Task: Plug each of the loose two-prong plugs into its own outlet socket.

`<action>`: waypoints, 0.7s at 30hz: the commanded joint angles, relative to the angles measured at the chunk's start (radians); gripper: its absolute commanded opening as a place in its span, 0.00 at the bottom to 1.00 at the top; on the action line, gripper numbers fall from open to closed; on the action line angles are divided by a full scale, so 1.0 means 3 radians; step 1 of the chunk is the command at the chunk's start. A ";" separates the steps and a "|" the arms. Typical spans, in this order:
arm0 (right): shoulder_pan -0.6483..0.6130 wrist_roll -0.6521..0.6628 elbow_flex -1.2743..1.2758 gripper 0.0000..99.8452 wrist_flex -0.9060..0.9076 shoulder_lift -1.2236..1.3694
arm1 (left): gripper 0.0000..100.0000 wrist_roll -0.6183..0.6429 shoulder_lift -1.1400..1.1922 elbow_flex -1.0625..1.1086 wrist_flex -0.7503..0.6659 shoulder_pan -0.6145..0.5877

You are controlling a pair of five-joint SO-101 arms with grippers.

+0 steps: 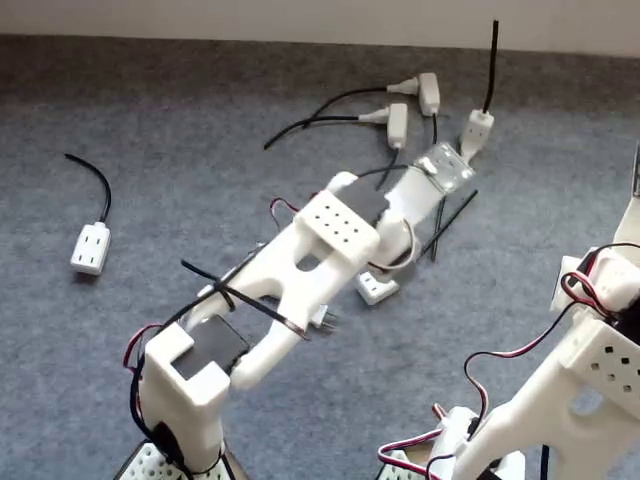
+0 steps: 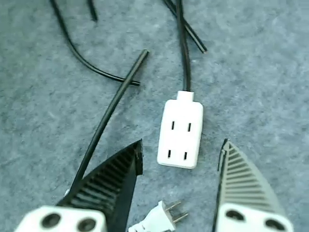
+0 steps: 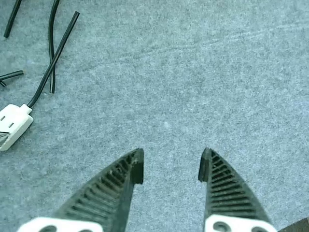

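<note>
A grey, felt-like carpet [image 1: 200,120] covers the table. The left gripper [image 2: 181,150] hovers over it with its fingers spread wide, holding nothing. The fingers [image 2: 113,186] are black, wedge-shaped and ribbed, fixed to white plastic mounts.

Between the fingertips lies a socket block [image 2: 179,133]. It is a smooth white rounded rectangle with two pairs of slots on its upper face and a black cord [image 2: 184,53] leaving one short end. Just off its other end, not touching it, lies the loose plug [image 2: 161,216], small and white, with two bare metal prongs angled towards the block. More thin black cords [image 2: 104,123] lie across the carpet beside them.

The right gripper [image 3: 171,166] is partly open and empty above bare carpet, with a white block [image 3: 12,124] on a black cord off to one side. In the high view a far socket block [image 1: 90,248] with a short curved cord lies well apart from the left arm [image 1: 300,260].
</note>
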 commanded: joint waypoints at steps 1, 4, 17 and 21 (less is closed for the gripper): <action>-0.0038 0.0020 -0.0008 0.19 0.0115 -0.0054 | 0.26 -0.0041 -0.0120 -0.0008 -0.0026 -0.0274; -0.0054 0.0020 0.0074 0.19 0.0115 -0.0054 | 0.26 -0.0210 -0.0105 0.0125 -0.0220 -0.0770; -0.0059 0.0020 0.0115 0.19 0.0110 -0.0054 | 0.26 -0.0726 0.0304 0.0320 -0.0363 -0.1240; -0.0059 0.0020 0.0115 0.19 0.0110 -0.0054 | 0.26 -0.0793 0.0381 0.0309 -0.0353 -0.1445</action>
